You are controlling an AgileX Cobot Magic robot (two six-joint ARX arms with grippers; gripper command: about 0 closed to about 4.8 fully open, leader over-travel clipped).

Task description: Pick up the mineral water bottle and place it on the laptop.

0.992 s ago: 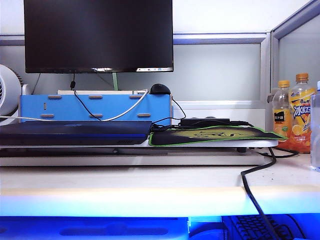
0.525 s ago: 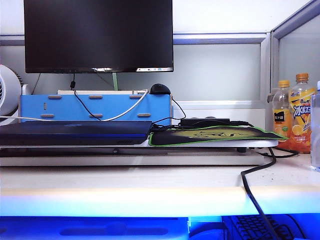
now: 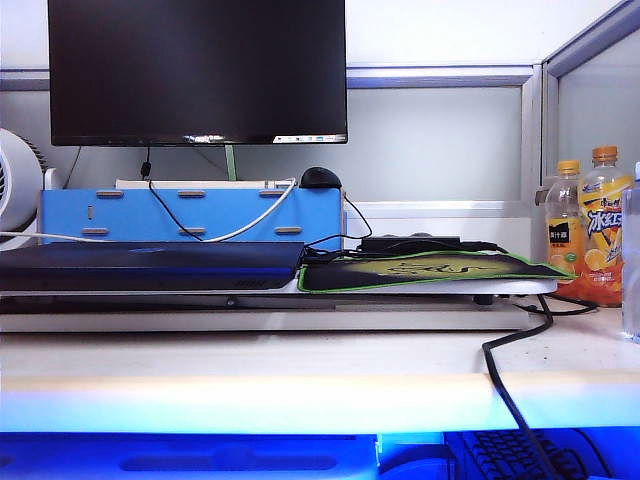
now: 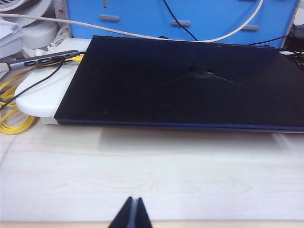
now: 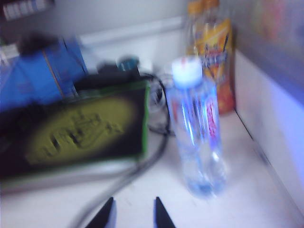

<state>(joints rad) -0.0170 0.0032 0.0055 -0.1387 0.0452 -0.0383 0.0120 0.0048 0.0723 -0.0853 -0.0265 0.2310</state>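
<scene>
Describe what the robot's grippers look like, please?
Only the fingertips show, both in the wrist views. The left gripper shows two black, pointed fingers pressed into one narrow wedge. The right gripper shows two black, tapered fingers like small fins with a gap between them. No cables, markings or arm bodies are visible.

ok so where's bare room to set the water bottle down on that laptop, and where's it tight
The closed laptop lid is bare right across, bordered by the blue box behind and open desk in front. It is crowded around the mineral water bottle: juice bottles behind, mouse pad and cables beside. The left gripper is shut, the right gripper open.
</scene>
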